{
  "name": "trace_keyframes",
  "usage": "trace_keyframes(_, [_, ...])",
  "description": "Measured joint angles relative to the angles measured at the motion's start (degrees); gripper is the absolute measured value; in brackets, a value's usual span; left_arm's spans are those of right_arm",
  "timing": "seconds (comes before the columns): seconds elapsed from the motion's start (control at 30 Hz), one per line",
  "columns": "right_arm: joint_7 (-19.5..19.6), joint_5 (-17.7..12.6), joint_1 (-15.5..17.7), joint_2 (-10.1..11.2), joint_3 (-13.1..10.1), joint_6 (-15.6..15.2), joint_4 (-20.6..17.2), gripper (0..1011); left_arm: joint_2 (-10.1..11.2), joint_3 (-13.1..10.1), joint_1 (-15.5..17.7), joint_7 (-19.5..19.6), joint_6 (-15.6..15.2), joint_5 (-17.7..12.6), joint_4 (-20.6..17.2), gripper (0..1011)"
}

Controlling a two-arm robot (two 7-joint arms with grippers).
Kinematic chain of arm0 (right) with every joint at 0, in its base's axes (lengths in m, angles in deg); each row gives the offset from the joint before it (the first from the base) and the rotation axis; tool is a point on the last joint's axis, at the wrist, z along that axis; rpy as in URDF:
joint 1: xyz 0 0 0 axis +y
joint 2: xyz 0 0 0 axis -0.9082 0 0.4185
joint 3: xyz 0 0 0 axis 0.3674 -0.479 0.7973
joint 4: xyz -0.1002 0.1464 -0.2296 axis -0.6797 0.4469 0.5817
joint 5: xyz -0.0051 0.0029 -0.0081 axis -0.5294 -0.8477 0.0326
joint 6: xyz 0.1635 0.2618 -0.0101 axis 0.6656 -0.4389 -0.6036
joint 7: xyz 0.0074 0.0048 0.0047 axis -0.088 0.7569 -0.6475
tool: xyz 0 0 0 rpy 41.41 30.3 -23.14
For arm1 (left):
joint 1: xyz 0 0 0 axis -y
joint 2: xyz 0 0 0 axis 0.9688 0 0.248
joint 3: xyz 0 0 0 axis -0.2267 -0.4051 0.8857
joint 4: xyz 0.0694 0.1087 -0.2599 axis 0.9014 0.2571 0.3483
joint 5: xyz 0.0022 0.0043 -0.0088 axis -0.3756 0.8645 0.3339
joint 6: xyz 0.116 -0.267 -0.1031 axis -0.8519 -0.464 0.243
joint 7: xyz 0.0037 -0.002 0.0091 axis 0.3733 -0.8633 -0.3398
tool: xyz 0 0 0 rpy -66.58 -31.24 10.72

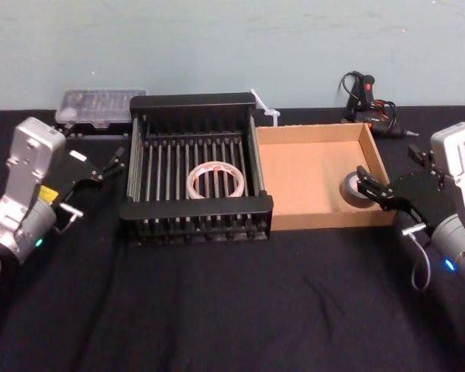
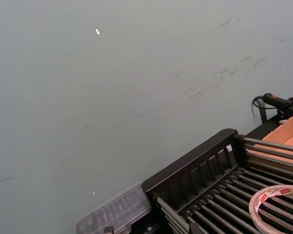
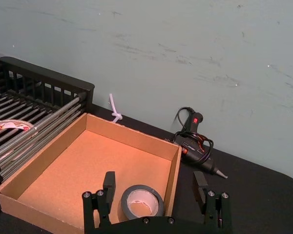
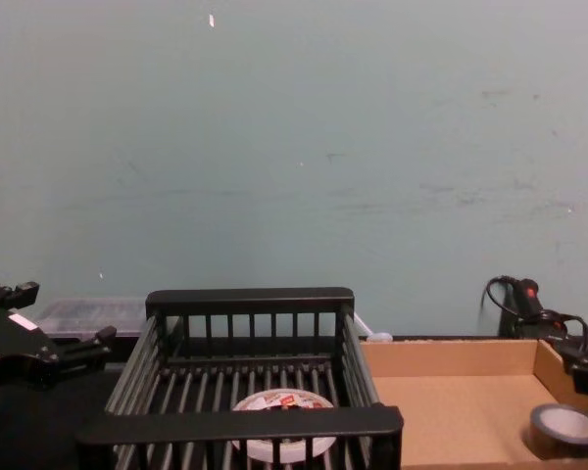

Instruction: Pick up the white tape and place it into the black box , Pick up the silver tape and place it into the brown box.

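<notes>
The white tape (image 1: 215, 180) lies flat on the slatted floor of the black box (image 1: 195, 209), and it also shows in the chest view (image 4: 279, 403) and the left wrist view (image 2: 278, 204). The silver tape (image 1: 349, 188) rests on the floor of the brown box (image 1: 310, 167), near its right wall. My right gripper (image 1: 368, 188) is held open high above the table. In the right wrist view its fingers (image 3: 109, 183) stand on either side of the silver tape (image 3: 141, 202) without touching it. My left gripper (image 1: 108, 165) is open and empty, left of the black box.
A black glue gun (image 1: 368, 101) with its cord lies behind the brown box. A clear plastic case (image 1: 101, 107) sits behind the black box's left corner. A white zip tie (image 1: 265, 108) lies between the boxes at the back. Black cloth covers the table.
</notes>
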Motion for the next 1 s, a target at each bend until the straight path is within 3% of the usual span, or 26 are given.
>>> trace_keyframes(1.0, [0.0, 0.0, -0.05, 0.03, 0.04, 0.0, 0.0, 1002, 0.0, 0.0, 0.0, 0.0, 0.0, 0.0, 0.0, 1001])
